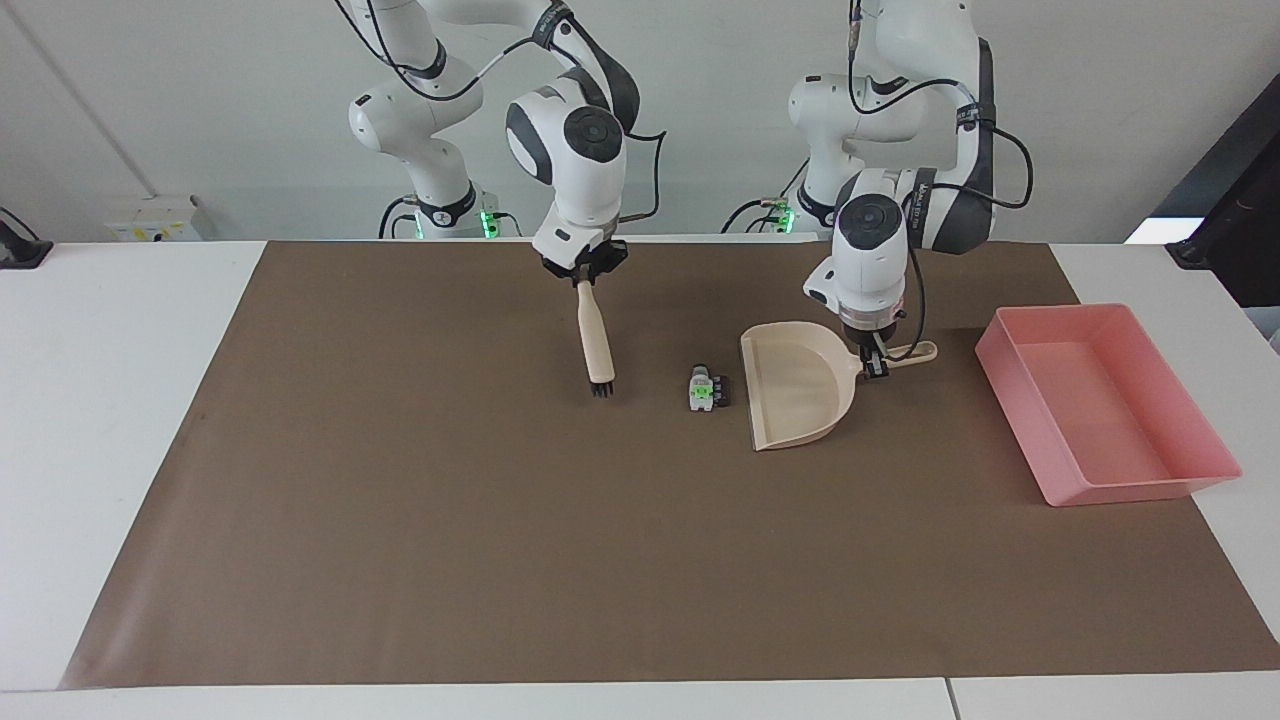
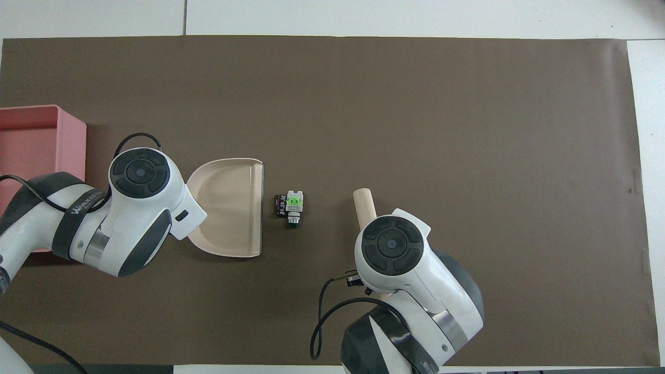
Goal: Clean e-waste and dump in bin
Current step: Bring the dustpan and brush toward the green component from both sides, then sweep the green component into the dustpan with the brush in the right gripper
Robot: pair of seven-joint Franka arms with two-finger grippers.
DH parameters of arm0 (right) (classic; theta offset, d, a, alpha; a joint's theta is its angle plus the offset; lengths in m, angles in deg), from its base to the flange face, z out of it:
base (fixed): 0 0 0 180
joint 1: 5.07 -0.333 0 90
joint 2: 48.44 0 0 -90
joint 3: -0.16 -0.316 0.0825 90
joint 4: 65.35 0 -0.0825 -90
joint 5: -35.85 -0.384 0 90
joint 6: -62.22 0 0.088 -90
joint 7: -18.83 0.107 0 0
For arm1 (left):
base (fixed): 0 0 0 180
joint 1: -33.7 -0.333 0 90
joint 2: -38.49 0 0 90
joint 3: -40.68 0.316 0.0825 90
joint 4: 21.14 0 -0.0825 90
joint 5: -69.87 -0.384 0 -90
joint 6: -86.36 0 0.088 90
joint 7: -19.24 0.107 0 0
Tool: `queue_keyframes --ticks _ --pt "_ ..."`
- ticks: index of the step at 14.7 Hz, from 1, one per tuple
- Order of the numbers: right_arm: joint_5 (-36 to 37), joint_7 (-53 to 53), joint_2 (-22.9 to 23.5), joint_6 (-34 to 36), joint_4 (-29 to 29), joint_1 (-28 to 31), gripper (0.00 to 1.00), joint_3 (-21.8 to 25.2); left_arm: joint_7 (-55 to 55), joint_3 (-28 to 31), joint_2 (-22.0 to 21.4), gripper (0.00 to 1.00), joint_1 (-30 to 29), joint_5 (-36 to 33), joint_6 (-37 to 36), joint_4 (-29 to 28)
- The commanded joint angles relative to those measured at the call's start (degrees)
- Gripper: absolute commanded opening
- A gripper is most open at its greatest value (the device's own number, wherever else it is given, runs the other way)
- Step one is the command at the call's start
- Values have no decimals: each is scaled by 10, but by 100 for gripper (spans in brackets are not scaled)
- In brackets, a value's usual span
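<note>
White-grey e-waste [image 1: 704,388]: green patch, black end, your frame's centre.
Left gripper [image 1: 878,366]: clamped on dustpan [image 1: 797,385].
Right gripper [image 1: 584,279]: clamped on brush [image 1: 595,342].

Plain matte brown mat [image 1: 640,560] over a white table [image 1: 110,400]. Pink bin [image 1: 1105,405], one even shade inside and out. Pale beige dustpan [image 1: 800,385], glossy and unpatterned. Brush [image 1: 594,335] with a matching beige handle and black bristles at the tip. E-waste [image 1: 706,389] with a white-grey body, a bright green patch and a black end. White arm shells with dark grey joint bands and round dark grey caps; black cables looped alongside. Black right gripper [image 1: 583,266] and black left gripper [image 1: 877,364]. Small green lights at the arm bases. Off-white wall above.
</note>
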Motion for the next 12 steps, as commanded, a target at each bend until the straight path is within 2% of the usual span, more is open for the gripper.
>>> queue_keyframes --ticks 1,5,7,12 --pt "-11 -9 56 -6 -59 1 0 -7 1 4 -5 0 6 -21 17 -19" --pt "-8 30 148 9 -167 -25 0 -12 -3 4 -5 0 19 -26 16 -19" --pt "-5 57 180 9 -201 -32 0 -14 -4 4 -6 0 19 -27 17 -22" --pt "-10 73 200 -19 -202 -67 0 -17 -3 4 -5 0 19 -27 16 -24"
